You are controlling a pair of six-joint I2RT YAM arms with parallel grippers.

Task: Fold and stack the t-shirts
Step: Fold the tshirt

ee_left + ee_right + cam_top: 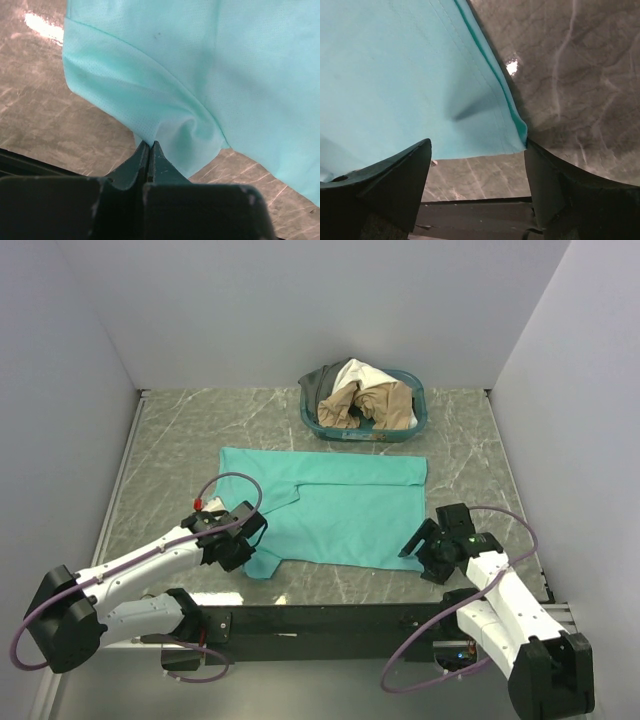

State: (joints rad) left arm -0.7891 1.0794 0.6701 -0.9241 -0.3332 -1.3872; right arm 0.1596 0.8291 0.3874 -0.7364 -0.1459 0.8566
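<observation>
Left gripper (248,538): the jaws are being pressed fully shut on a bunched fold of the teal-green t-shirt (345,508), at its near-left sleeve corner. In the left wrist view the cloth is being puckered right at the fingertips (142,155).

A purple cable (232,478) is being looped from that arm above the shirt's left edge.

The shirt itself is being laid out mostly flat across the middle of the table (170,460), with a fold showing toward its left side.

Just beyond its far edge, right of centre, a teal-blue basket (418,422) is being filled by a heap: a dark grey shirt (320,385), a cream-white shirt (360,373) and a tan-beige shirt (385,402).

Right gripper (420,540): the jaws are being held wide apart, nothing gripped. The shirt's near-right hem corner is lying between the fingers (395,180).

Surface: grey-green marbled, glossy, glare spots being thrown back. Plain pale walls (300,310) are closing in three sides.
</observation>
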